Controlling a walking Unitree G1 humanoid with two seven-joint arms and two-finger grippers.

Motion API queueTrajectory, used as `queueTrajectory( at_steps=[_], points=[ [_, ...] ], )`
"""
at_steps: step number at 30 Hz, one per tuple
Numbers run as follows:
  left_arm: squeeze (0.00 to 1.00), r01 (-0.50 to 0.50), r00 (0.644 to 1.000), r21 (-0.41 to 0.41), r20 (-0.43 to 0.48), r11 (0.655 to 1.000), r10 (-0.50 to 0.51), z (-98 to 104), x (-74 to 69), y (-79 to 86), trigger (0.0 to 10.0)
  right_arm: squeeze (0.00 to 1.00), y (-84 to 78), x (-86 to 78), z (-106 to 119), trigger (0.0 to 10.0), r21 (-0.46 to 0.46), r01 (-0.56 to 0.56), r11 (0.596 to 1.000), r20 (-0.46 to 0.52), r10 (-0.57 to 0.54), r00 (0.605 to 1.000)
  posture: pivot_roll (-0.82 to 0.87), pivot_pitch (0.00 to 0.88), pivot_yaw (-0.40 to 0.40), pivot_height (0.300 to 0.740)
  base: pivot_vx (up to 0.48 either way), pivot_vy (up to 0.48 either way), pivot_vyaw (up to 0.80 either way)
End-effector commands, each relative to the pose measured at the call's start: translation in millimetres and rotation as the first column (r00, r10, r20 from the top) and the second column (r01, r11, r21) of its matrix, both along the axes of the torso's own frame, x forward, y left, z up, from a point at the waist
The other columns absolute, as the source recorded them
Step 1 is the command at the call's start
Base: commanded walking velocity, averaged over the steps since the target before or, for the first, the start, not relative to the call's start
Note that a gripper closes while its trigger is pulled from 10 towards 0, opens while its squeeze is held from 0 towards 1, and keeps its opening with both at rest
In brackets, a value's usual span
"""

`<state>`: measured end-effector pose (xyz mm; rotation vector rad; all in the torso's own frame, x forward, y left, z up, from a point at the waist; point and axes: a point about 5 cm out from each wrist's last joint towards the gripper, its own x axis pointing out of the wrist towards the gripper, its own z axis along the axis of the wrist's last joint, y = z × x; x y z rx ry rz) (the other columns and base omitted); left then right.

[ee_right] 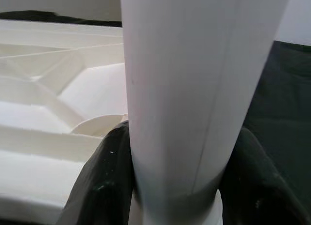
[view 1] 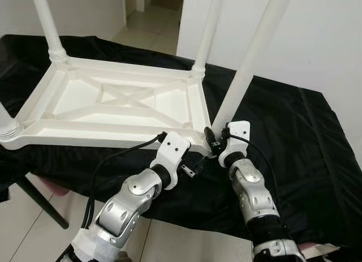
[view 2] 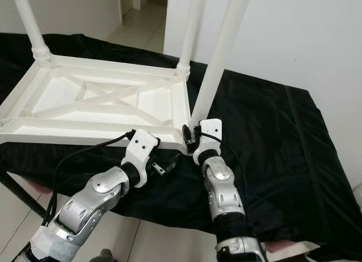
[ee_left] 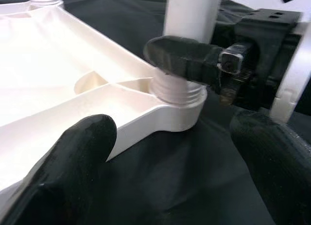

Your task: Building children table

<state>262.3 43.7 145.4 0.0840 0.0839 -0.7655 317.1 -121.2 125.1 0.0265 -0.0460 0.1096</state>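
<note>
I see the white table top (view 1: 113, 106) lying upside down on a black cloth (view 1: 288, 143). It sits at about ten o'clock from my two arms. Legs stick up from its corners. One leg (view 1: 48, 24) is at the far corner at eleven o'clock, and one (view 1: 206, 35) is at the far corner near twelve o'clock.

My right gripper (ee_right: 170, 186) is at the near corner, at about one o'clock. Its two black fingers (ee_right: 104, 181) are squeezed tight around the bottom of the near leg (view 1: 251, 58), one on each side. That leg leans a little and its end sits in the corner socket (ee_left: 177, 96).

My left gripper (ee_left: 170, 162) is just beside the same corner, at about twelve o'clock from my left arm. Its fingers (ee_left: 73, 162) are spread apart and hold nothing. One finger sits by the rim of the table top, and the other is over the black cloth.
</note>
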Motion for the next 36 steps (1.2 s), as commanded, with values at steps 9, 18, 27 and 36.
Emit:
queueTrajectory(
  at_steps=[9, 18, 27, 36],
  points=[
    [0.0, 0.098, 0.995, 0.0, 0.008, 0.995, -0.098, 3, 0.4, -9.0, 10.0, 0.0, -1.8, -12.3, -8, 0.0, -0.014, 0.107, 0.994, -0.066, -0.108, 0.992, 0.17, 0.0, -0.103, 0.74, 0.0, 0.0, 0.0],
    [0.0, 0.096, 0.995, -0.003, 0.004, 0.995, -0.096, 2, -1.3, -7.8, 10.0, 1.0, -7.4, -10.7, -4, 10.0, -0.015, 0.138, 0.99, -0.063, -0.138, 0.988, 0.18, 0.0, -0.102, 0.74, 0.0, 0.0, 0.0],
    [0.0, 0.099, 0.995, 0.016, 0.001, 0.995, -0.099, 0, -3.8, -1.4, 10.0, 0.0, -25.4, 5.0, 15, 10.0, -0.003, -0.056, 0.998, -0.014, 0.056, 0.998, 0.17, 0.0, -0.104, 0.74, 0.0, 0.0, 0.0],
    [0.0, 0.097, 0.995, 0.021, 0.0, 0.995, -0.097, 3, -2.5, 2.0, 10.0, 0.0, -34.6, 12.4, 16, 10.0, -0.105, -0.396, 0.912, -0.03, 0.395, 0.918, 0.17, 0.019, -0.086, 0.74, 0.0, 0.0, 0.0]
  ],
)
